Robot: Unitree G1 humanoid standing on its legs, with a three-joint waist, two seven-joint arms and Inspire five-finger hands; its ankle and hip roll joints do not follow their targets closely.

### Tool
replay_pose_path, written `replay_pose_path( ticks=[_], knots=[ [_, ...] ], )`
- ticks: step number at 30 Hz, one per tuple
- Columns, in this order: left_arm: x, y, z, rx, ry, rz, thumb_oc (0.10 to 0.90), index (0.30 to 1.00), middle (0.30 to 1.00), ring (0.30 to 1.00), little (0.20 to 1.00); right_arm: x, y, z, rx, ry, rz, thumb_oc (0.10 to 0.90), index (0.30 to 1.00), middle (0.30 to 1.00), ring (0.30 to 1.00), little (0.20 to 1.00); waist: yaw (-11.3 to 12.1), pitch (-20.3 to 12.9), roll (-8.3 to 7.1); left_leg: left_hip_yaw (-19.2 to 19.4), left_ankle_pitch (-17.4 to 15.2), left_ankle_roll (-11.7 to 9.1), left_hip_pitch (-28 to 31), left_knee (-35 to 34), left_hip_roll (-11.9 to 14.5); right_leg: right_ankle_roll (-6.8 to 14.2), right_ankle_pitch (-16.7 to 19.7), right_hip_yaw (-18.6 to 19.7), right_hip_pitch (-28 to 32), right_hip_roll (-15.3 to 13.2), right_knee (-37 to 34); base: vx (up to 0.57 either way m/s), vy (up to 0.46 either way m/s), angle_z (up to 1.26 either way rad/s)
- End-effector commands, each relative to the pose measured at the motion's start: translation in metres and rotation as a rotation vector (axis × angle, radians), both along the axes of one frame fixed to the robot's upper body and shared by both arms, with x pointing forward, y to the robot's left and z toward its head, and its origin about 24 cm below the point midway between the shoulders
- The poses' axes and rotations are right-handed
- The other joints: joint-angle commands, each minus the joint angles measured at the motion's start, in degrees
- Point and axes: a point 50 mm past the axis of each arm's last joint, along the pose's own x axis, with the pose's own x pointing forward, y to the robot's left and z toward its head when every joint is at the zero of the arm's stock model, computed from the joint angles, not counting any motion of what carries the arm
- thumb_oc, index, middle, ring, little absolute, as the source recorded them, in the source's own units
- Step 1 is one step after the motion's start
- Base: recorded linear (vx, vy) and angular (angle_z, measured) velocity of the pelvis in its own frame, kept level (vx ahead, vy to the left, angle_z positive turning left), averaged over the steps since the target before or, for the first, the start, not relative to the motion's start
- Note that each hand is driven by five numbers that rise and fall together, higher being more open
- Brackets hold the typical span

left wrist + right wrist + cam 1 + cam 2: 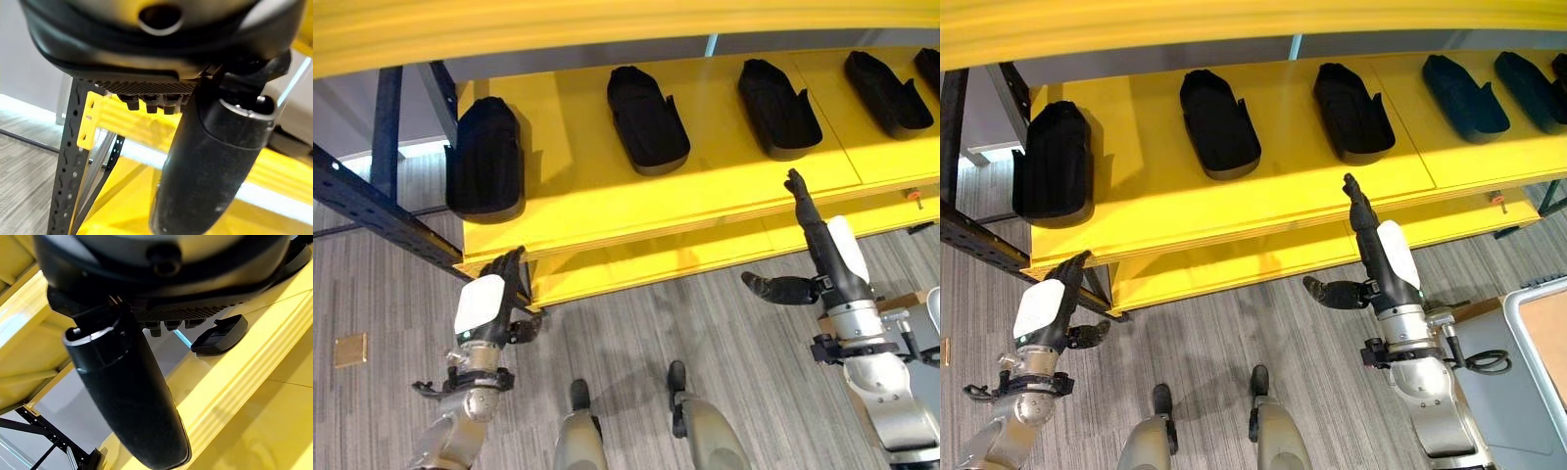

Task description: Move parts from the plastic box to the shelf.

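Observation:
Several black moulded parts lie in a row on the yellow shelf [705, 176]: one at the left end [480, 157], one further right [648, 119], another [778, 108] and more beyond it [886, 93]. My left hand [487, 299] is below the shelf's left corner, fingers straight and holding nothing. My right hand [832, 250] is in front of the shelf's front edge. Its fingers point forward at the edge, the thumb [127, 396] sticks out sideways, and the hand is empty. One black part [220, 335] shows past the right hand on the shelf.
A lower yellow shelf [656, 259] juts out under the upper one. A dark blue perforated steel frame [372, 206] runs along the left, its post [73, 161] close to my left hand. A grey-rimmed container [1533, 328] sits at the right edge. A tan square [350, 350] lies on the floor.

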Motion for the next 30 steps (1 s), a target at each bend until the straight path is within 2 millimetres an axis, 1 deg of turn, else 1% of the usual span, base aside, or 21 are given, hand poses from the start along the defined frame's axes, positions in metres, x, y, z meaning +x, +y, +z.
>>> replay_pose_path(
  ticks=[1, 5, 11, 14, 15, 16, 17, 18, 19, 20, 28, 30],
  knots=[
    [0.016, 0.007, 0.026, 0.129, -0.113, -0.018, 0.900, 1.000, 1.000, 1.000, 1.000, -0.007, 0.009, 0.048, -0.006, -0.270, 0.047, 0.900, 1.000, 1.000, 1.000, 1.000, -0.16, -4.32, -1.96, -1.21, 2.68, 0.43, -3.85, 2.05, 1.14, 3.53, -2.27, 1.17, 0.74, -2.52, 2.50, 0.00, 0.000, 0.00],
    [0.021, 0.009, 0.023, 0.143, -0.106, 0.004, 0.900, 1.000, 1.000, 1.000, 1.000, -0.007, 0.009, 0.049, -0.003, -0.276, 0.049, 0.900, 1.000, 1.000, 1.000, 1.000, -0.33, -4.23, -1.99, -1.14, 2.64, 0.43, -4.03, 2.23, 1.16, 3.53, -2.32, 1.26, 0.43, -2.57, 2.67, 0.00, 0.000, 0.00],
    [0.028, 0.014, 0.036, 0.163, -0.169, 0.038, 0.900, 1.000, 1.000, 1.000, 1.000, -0.006, 0.010, 0.049, -0.004, -0.279, 0.051, 0.900, 1.000, 1.000, 1.000, 1.000, -0.45, -4.20, -2.17, -1.14, 2.51, 0.36, -4.46, 2.50, 1.30, 3.50, -2.41, 1.29, 0.05, -2.61, 2.81, 0.00, 0.000, 0.00],
    [0.030, 0.014, 0.044, 0.165, -0.213, 0.042, 0.900, 1.000, 1.000, 1.000, 1.000, -0.006, 0.011, 0.049, -0.006, -0.283, 0.053, 0.900, 1.000, 1.000, 1.000, 1.000, -0.49, -4.12, -2.28, -1.10, 2.45, 0.36, -4.56, 2.60, 1.26, 3.51, -2.44, 1.47, -0.06, -2.55, 2.86, 0.00, 0.000, 0.00],
    [0.030, 0.014, 0.052, 0.171, -0.250, 0.040, 0.900, 1.000, 1.000, 1.000, 1.000, -0.006, 0.011, 0.049, -0.006, -0.282, 0.054, 0.900, 1.000, 1.000, 1.000, 1.000, -0.44, -4.06, -2.28, -1.10, 2.43, 0.33, -4.62, 2.64, 1.25, 3.49, -2.46, 1.43, -0.05, -2.62, 2.86, 0.00, 0.000, 0.00],
    [0.030, 0.014, 0.052, 0.171, -0.250, 0.041, 0.900, 1.000, 1.000, 1.000, 1.000, -0.006, 0.011, 0.049, -0.006, -0.282, 0.054, 0.900, 1.000, 1.000, 1.000, 1.000, -0.45, -4.05, -2.30, -1.10, 2.42, 0.33, -4.63, 2.65, 1.25, 3.49, -2.46, 1.43, -0.05, -2.62, 2.86, 0.00, 0.000, 0.00],
    [0.029, 0.012, 0.063, 0.192, -0.294, 0.022, 0.900, 1.000, 1.000, 1.000, 1.000, -0.006, 0.011, 0.050, -0.011, -0.285, 0.053, 0.900, 1.000, 1.000, 1.000, 1.000, -0.37, -4.00, -2.24, -1.14, 2.32, 0.35, -4.57, 2.56, 1.19, 3.46, -2.50, 1.45, -0.07, -2.65, 2.85, 0.00, 0.000, 0.00],
    [0.029, 0.012, 0.063, 0.192, -0.293, 0.022, 0.900, 1.000, 1.000, 1.000, 1.000, -0.006, 0.011, 0.050, -0.011, -0.285, 0.053, 0.900, 1.000, 1.000, 1.000, 1.000, -0.38, -4.00, -2.26, -1.13, 2.31, 0.35, -4.57, 2.57, 1.19, 3.46, -2.50, 1.47, -0.08, -2.64, 2.86, 0.03, 0.010, 0.01],
    [0.026, 0.010, 0.075, 0.228, -0.342, -0.001, 0.900, 1.000, 1.000, 1.000, 1.000, -0.007, 0.010, 0.050, -0.015, -0.284, 0.050, 0.900, 1.000, 1.000, 1.000, 1.000, -0.29, -4.02, -2.24, -1.16, 2.17, 0.40, -4.56, 2.63, 1.15, 3.43, -2.55, 1.50, -0.09, -2.62, 2.96, 0.00, 0.000, 0.00],
    [0.025, 0.010, 0.075, 0.229, -0.342, -0.001, 0.900, 1.000, 1.000, 1.000, 1.000, -0.007, 0.010, 0.050, -0.014, -0.284, 0.050, 0.900, 1.000, 1.000, 1.000, 1.000, -0.29, -4.03, -2.26, -1.15, 2.16, 0.40, -4.56, 2.64, 1.15, 3.43, -2.55, 1.50, -0.09, -2.62, 2.96, 0.00, 0.000, 0.00],
    [0.012, 0.003, 0.102, 0.331, -0.445, -0.073, 0.900, 1.000, 1.000, 1.000, 1.000, -0.009, 0.009, 0.050, -0.022, -0.286, 0.047, 0.900, 1.000, 1.000, 1.000, 1.000, 0.16, -3.79, -2.04, -1.52, 1.93, 0.51, -4.76, 2.91, 1.00, 3.34, -2.58, 1.49, -0.15, -2.66, 3.15, 0.00, 0.000, 0.00],
    [0.010, 0.002, 0.103, 0.335, -0.451, -0.077, 0.900, 1.000, 1.000, 1.000, 1.000, -0.009, 0.008, 0.050, -0.021, -0.285, 0.045, 0.900, 1.000, 1.000, 1.000, 1.000, 0.18, -3.78, -2.04, -1.56, 1.90, 0.53, -4.76, 2.95, 1.00, 3.34, -2.58, 1.48, -0.13, -2.67, 3.16, 0.00, 0.000, 0.00]
  ],
)
